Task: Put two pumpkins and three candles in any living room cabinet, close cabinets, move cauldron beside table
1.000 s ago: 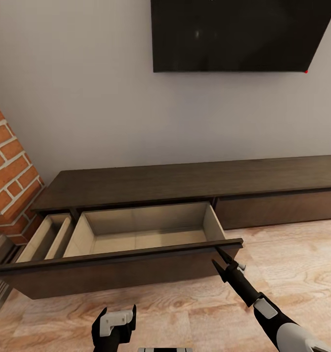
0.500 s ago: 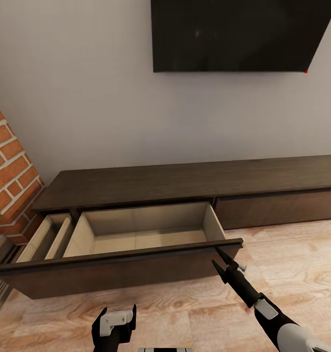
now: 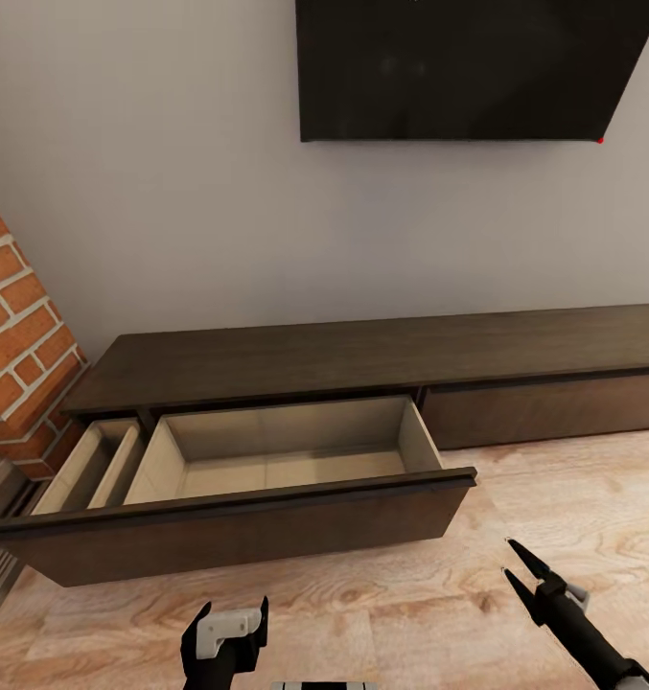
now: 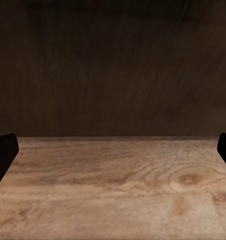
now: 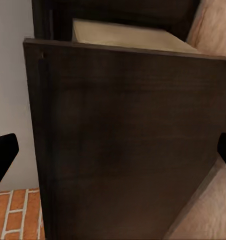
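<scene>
The cabinet (image 3: 362,355) drawer, stiff and handleless, is best hooked by its top edge, both the right gripper (image 3: 512,560) and left gripper (image 3: 230,614) being spread and empty.

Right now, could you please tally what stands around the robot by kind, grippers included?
Cabinet: 1
Open drawer: 1
Television: 1
Brick column: 1
Grippers: 2, left gripper and right gripper, both open
Total: 6
</scene>
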